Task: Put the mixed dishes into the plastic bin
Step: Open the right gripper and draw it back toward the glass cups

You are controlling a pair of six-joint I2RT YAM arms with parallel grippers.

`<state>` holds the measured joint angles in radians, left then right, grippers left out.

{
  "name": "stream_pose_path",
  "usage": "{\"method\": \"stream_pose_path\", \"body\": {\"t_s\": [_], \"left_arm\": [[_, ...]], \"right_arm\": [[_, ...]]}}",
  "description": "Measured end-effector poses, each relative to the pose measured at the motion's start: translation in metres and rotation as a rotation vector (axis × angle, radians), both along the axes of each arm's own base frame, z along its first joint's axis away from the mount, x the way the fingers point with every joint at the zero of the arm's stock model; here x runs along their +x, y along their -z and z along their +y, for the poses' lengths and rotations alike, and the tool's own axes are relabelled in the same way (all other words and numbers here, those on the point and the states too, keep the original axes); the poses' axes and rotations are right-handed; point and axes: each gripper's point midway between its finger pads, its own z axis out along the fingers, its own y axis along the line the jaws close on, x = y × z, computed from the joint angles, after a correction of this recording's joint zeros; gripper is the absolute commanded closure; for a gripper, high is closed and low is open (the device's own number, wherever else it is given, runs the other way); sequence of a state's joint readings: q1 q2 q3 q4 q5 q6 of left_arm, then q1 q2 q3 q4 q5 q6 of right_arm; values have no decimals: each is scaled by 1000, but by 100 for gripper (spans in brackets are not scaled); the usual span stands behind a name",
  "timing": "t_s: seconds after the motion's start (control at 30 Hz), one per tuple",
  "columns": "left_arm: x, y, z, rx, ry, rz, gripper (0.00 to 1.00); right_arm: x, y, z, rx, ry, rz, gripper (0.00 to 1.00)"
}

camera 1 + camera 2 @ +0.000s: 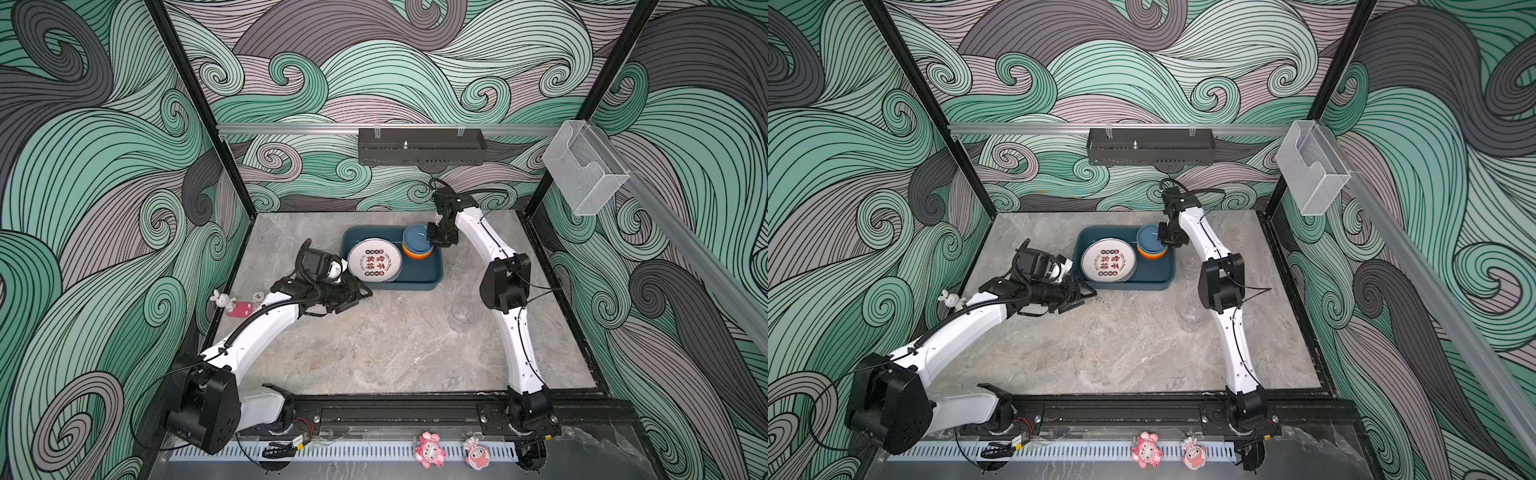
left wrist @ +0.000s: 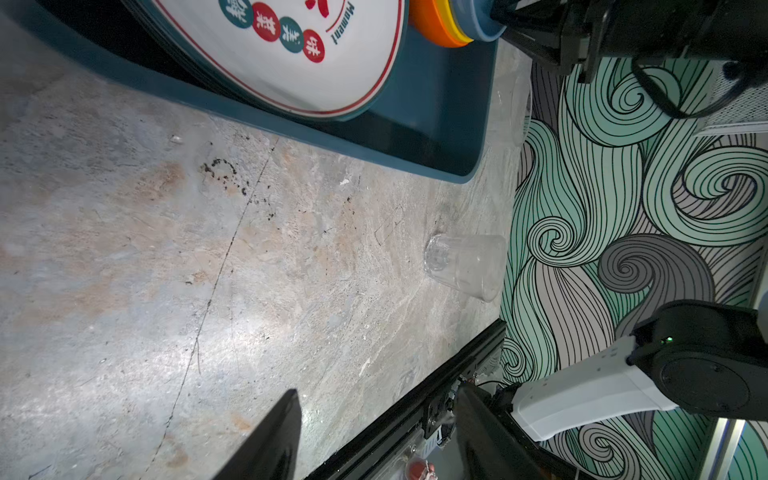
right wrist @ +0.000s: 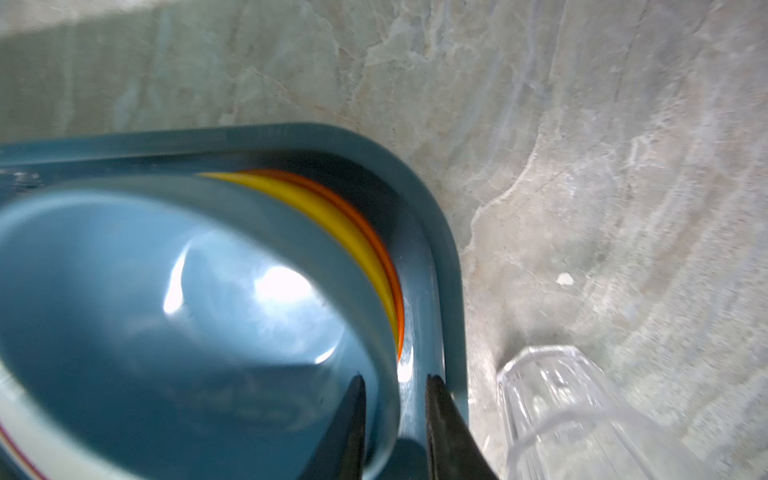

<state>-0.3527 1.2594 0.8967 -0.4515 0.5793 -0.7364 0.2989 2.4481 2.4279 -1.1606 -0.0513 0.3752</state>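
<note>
The plastic bin point(image 1: 422, 272) sits at the back middle of the table in both top views. Inside it lies a white plate with red characters point(image 1: 374, 259) and, beside it, a stack of bowls point(image 1: 415, 245) with a blue one on top of yellow and orange. My right gripper point(image 3: 395, 377) straddles the blue bowl's rim point(image 3: 386, 332), jaws slightly apart, a gap showing beside the rim. My left gripper point(image 2: 380, 390) hangs open and empty over bare table just left of the bin's front corner. Two clear tumblers point(image 1: 462, 313) point(image 1: 461, 259) stand on the table right of the bin.
A black perforated tray point(image 1: 422, 147) hangs on the back wall and a white mesh holder point(image 1: 584, 166) on the right rail. Pink figurines point(image 1: 430, 451) sit on the front rail. A white bunny toy point(image 1: 222, 299) stands at the table's left edge.
</note>
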Motion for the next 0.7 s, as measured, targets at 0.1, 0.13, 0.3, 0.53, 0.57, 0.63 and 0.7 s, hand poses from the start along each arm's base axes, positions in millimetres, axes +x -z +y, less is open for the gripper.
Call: {"method": "stream_pose_path", "body": {"t_s": [0.1, 0.13, 0.3, 0.53, 0.57, 0.63, 0.7], "left_arm": [[-2, -5, 2, -5, -5, -16, 38], [-2, -8, 3, -5, -7, -22, 38], [-4, -16, 18, 21, -50, -51, 37], [-6, -26, 48, 64, -141, -114, 37], [-7, -26, 53, 75, -156, -120, 37], [-8, -24, 61, 103, -181, -117, 37], [-9, -20, 69, 133, -203, -106, 37]], "right_arm": [[-4, -26, -1, 9, 0, -40, 72], [-6, -36, -2, 13, 0, -57, 72], [-24, -72, -4, 26, -9, -108, 72], [-61, -73, -1, 32, -45, -94, 71], [-68, -71, -1, 32, -52, -87, 71], [-80, -69, -1, 32, -62, -80, 70], [-93, -69, -2, 35, -72, -78, 69]]}}
